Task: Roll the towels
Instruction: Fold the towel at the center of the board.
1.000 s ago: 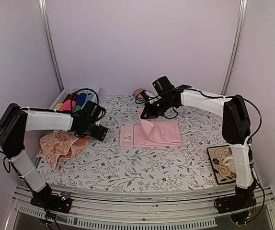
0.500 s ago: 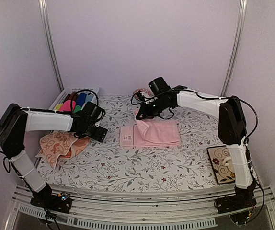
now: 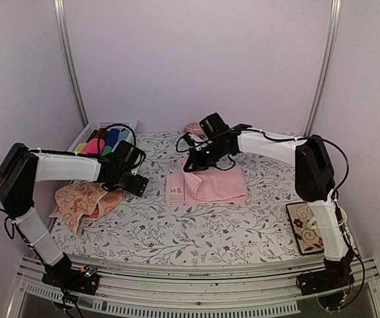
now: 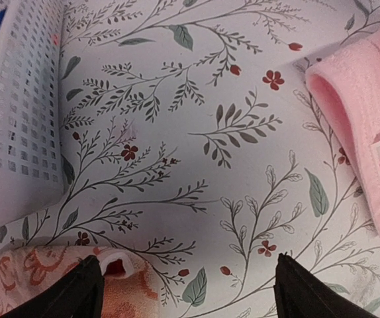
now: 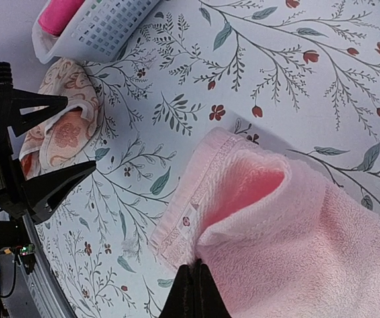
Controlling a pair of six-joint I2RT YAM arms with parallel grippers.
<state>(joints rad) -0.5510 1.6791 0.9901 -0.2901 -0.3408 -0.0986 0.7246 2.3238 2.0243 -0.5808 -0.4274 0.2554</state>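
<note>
Arm on right [image 3: 269, 142] stretched leftward, right gripper [image 5: 193, 271] clamped on pink towel [image 5: 296, 225] at its raised edge; left gripper [image 4: 189, 278] spread wide, empty.

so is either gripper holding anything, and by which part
The right gripper pinches the pink towel by a lifted edge fold. The left gripper is open, holding nothing.

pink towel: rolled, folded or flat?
Partly folded, not rolled. The right claw is shut on one edge of the pink towel, holding it raised and doubled over; the rest lies flat.
</note>
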